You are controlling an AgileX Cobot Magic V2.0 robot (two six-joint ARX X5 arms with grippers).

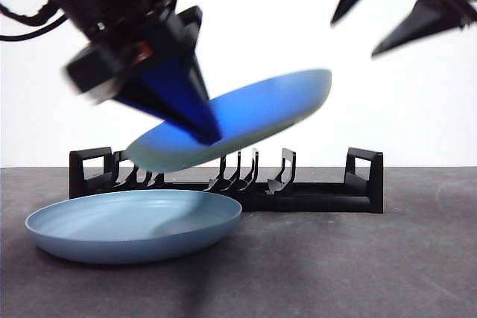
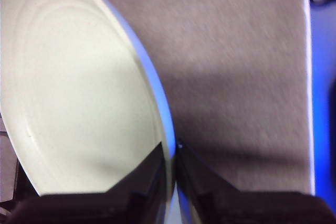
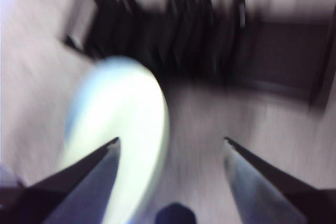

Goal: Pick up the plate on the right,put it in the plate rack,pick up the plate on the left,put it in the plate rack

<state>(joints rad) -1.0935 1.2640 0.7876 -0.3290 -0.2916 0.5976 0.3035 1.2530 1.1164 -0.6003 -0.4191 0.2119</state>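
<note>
Plate (image 1: 253, 113) in the air, tilted, pinched at its rim by the left gripper (image 2: 172, 156), whose jaws are clamped narrow on the edge (left wrist view shows the pale inside face on one side of the jaws, the blue rim between them). In the front view this gripper comes in from the upper left, big, dark and blurred, and the plate it carries hangs on the near side of the plate rack (image 1: 328, 191), in front of the rack's left and middle prongs, not touching them as far as I can tell. Second plate (image 1: 134, 225) lies flat on the table (image 1: 358, 273) at the near left, in front of the rack's left end, untouched. Right gripper (image 3: 170, 150) is up at the top right of the front view, jaws spread wide and holding nothing; its own view is heavily blurred, with the rack dark at the far side and a pale plate shape nearer.

Step in hand, by my reading: getting the carried plate into a slot. It sits closer to flat than upright now, so it likely needs to be tipped up on edge before it goes down, with the low rim lined up between two prongs rather than on top of one. Lowering slowly should help, since a rim grip can let the plate swing. Releasing only once the rim is seated seems safest.
</note>
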